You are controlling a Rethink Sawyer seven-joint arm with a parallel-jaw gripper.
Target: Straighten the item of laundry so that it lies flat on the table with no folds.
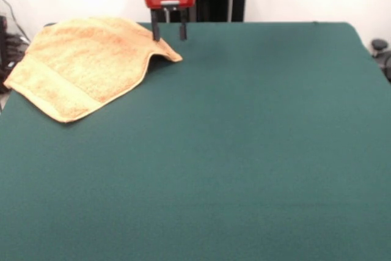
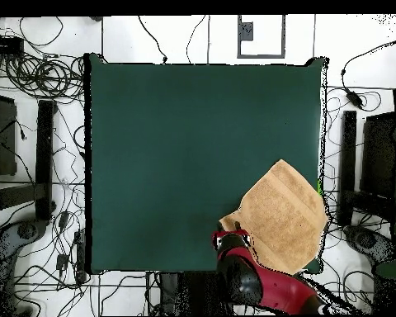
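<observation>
The orange-tan towel lies spread at the table's far left corner in the front view, turned diamond-wise, with a flat woven band along its near-left edge. Its right corner is humped up a little and casts a shadow. In the overhead view the towel sits at the lower right of the dark green table and reaches the table's right edge. My gripper hangs just above the towel's right corner, fingers apart and empty. It also shows in the overhead view at the towel's left corner.
Most of the green table top stretches bare in front of and to the right of the towel. Cables and dark stands lie on the floor round the table. A black object stands beyond the table's right edge.
</observation>
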